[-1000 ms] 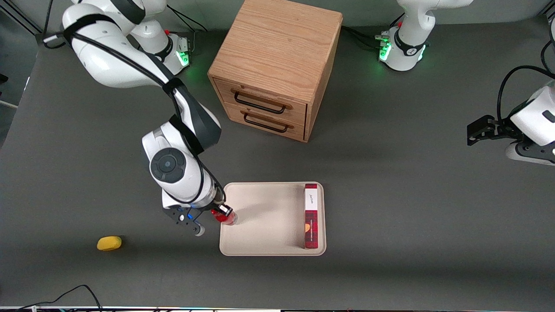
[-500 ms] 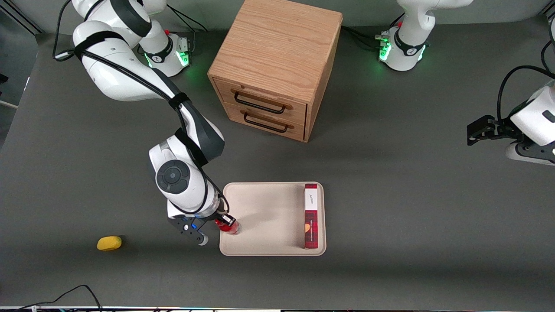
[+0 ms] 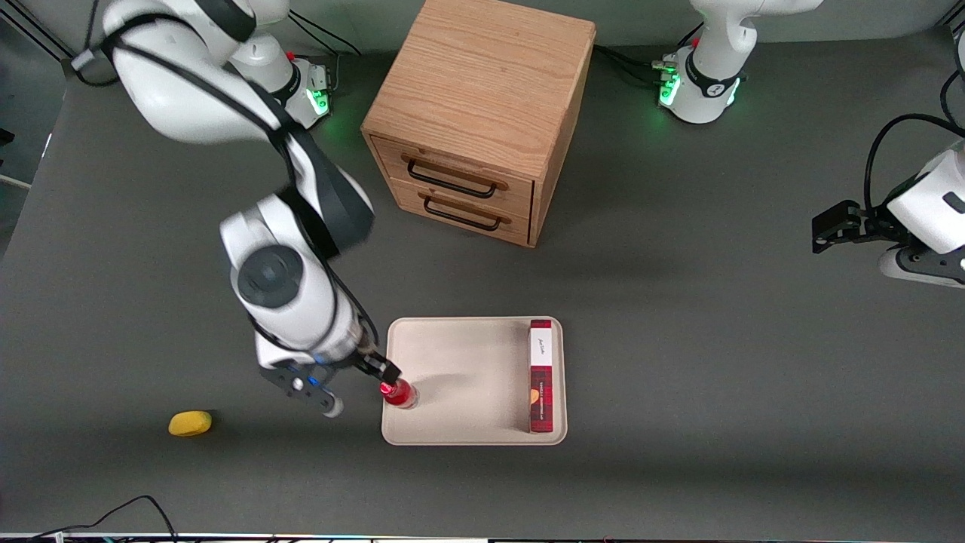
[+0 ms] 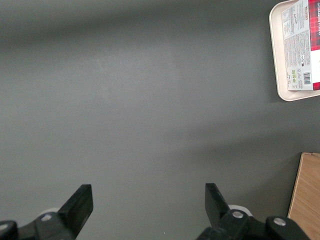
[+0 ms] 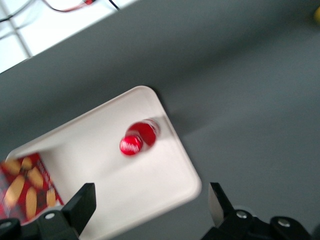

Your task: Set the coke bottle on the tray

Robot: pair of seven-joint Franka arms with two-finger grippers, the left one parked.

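Observation:
The coke bottle [image 3: 398, 393], small, glossy red with a red cap, stands upright on the beige tray [image 3: 467, 362], just inside the rim at the working arm's end. The right wrist view shows the bottle [image 5: 137, 139] from above on the tray [image 5: 100, 170]. My right gripper [image 3: 379, 369] is open and empty. It hangs above the tray's rim, raised over the bottle and apart from it. In the right wrist view the gripper [image 5: 150, 206] has its two fingers spread wide with nothing between them.
A long red plaid box [image 3: 540, 375] lies on the tray along the rim toward the parked arm's end. A wooden two-drawer cabinet [image 3: 475, 113] stands farther from the front camera. A small yellow oval object [image 3: 189, 423] lies on the table toward the working arm's end.
My gripper was shut on the bottle at the tray's rim. It has let go, opened, and lifted up and away; the bottle stays standing on the tray.

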